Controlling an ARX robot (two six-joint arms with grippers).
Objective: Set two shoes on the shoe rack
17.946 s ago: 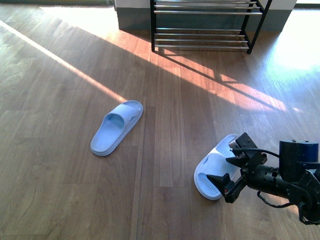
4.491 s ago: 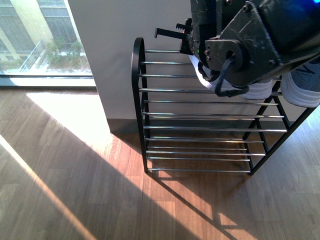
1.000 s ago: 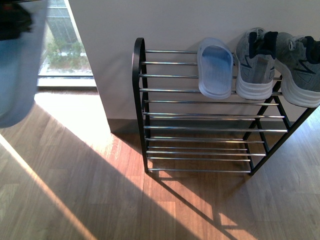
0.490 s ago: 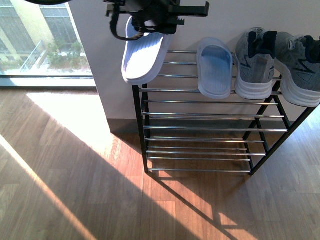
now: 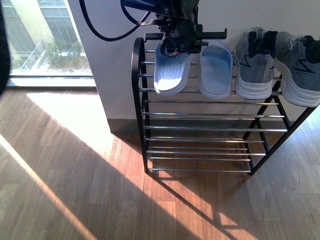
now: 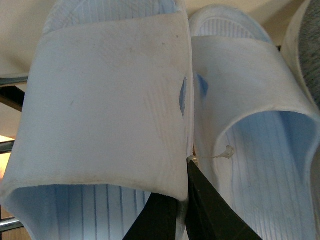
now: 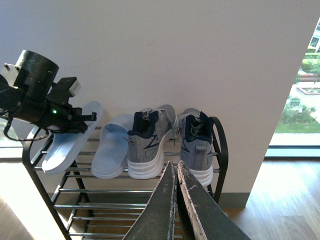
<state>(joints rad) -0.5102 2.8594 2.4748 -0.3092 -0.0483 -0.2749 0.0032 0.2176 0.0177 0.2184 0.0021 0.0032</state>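
Note:
A pale blue slide sandal (image 5: 171, 71) hangs footbed-out over the left end of the shoe rack's (image 5: 138, 115) top shelf. My left gripper (image 5: 180, 44) is shut on the edge of its strap (image 6: 110, 110), with the jaws (image 6: 181, 200) pinching it. Close beside it on the right, another pale blue sandal (image 5: 216, 70) rests on the same shelf. Two grey sneakers (image 5: 255, 62) (image 5: 300, 65) stand further right. My right gripper (image 7: 176, 165) is shut on nothing, held back from the rack (image 7: 220, 145), facing the sneakers (image 7: 147, 145). It is out of the front view.
The rack's lower shelves (image 5: 200, 130) are bare silver rods. A white wall (image 5: 115, 60) stands behind the rack, with a window (image 5: 45, 45) to its left. Sunlit wooden floor (image 5: 75, 190) spreads in front.
My left gripper has carried the sandal right and down, from beyond the rack's left upright to over the top shelf beside the other sandal. The shoes on the rack have not moved.

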